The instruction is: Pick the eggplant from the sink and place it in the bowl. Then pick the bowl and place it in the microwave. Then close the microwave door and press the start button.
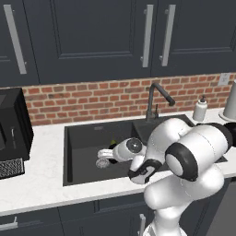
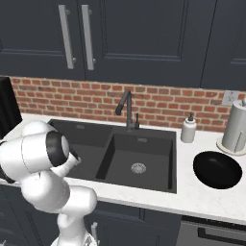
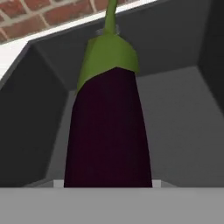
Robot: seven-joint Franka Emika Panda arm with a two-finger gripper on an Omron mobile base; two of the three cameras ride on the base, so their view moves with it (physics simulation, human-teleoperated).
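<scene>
The dark purple eggplant [image 3: 109, 131] with its green cap stands close in front of the hand camera, stem toward the back wall of the sink [image 3: 175, 52]. My gripper [image 3: 107, 183] is shut on the eggplant's lower end, pale finger edges flanking it. From the left base view, the gripper [image 1: 102, 156] is low in the left basin of the black sink [image 1: 83, 133], and a bit of the eggplant [image 1: 112, 144] shows beside it. The black bowl [image 2: 217, 169] sits on the counter right of the sink [image 2: 144, 158]. The microwave and its door are out of view.
A dark tap [image 1: 156, 99] rises behind the sink. A soap bottle [image 2: 189, 129] and a paper towel roll [image 2: 235, 127] stand by the brick wall near the bowl. A black boxy appliance [image 1: 14, 124] with a mesh grille sits on the counter left of the sink.
</scene>
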